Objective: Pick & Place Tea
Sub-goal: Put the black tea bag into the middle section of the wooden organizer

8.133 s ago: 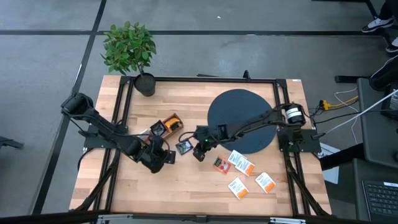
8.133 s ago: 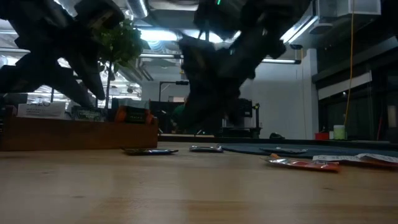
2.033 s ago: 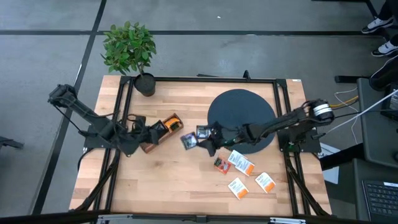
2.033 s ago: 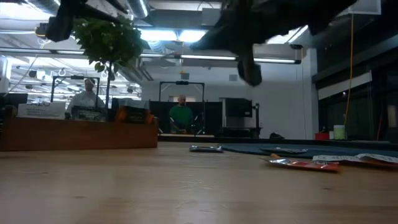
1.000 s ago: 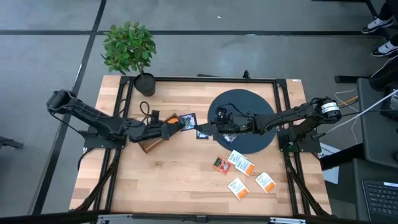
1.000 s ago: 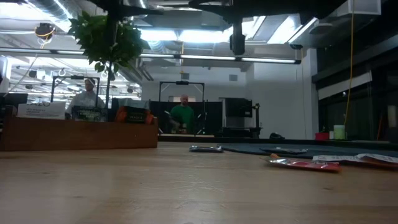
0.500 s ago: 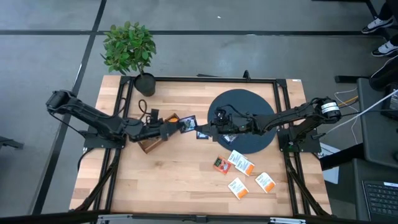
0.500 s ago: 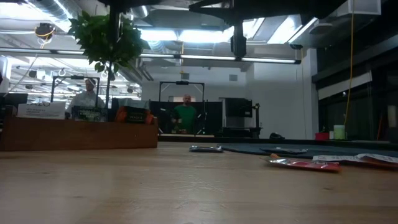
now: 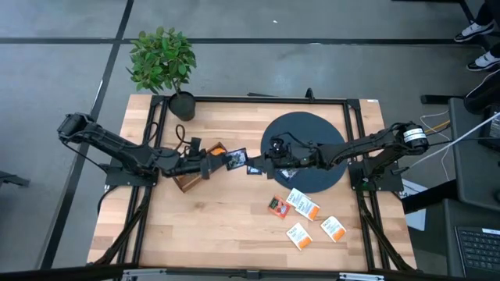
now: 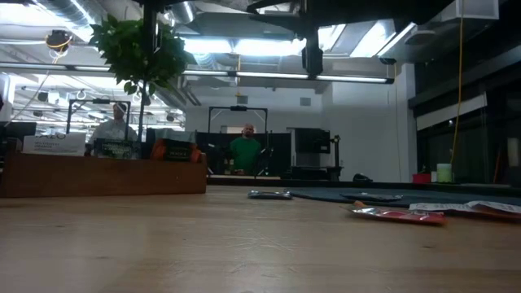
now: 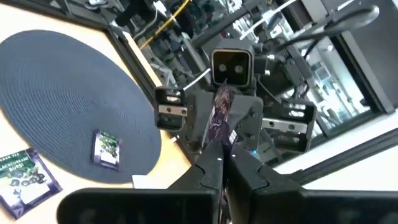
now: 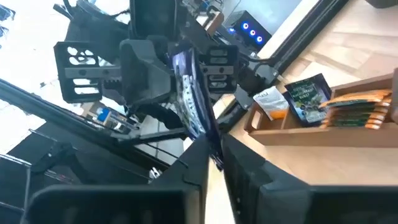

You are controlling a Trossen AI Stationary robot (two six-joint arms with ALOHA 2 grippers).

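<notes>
Mid-air handover above the table, between wooden box (image 9: 186,182) and round mat (image 9: 305,136); dark sachet (image 9: 233,159) held roughly flat, printed face up, off the table, so both tools can reach opposite margins; left gripper (image 9: 223,161) clamped together on dark sachet, seen pinched at own fingertips in left wrist view (image 11: 217,121); right gripper (image 9: 262,162) facing it just beside, sachet edge (image 12: 194,102) sitting at its fingers; cannot tell whether right jaws are pinching or already letting go; probably passing across because box sits on left arm's side, out of easy reach for right arm; next step likely right release, then left carry to a box compartment; risk of drop if release comes before left grip is firm; boxed sachets (image 12: 311,96) standing upright in compartments, orange ones (image 12: 360,109) alongside; loose sachets (image 9: 303,204) lying flat near mat edge, well apart from box, plus one dark one (image 9: 254,168) flat under the handover; labelled sachet (image 11: 18,174) reading roughly "…LACKCURRAN… BURS…", partly cut off; other print too small to read.
</notes>
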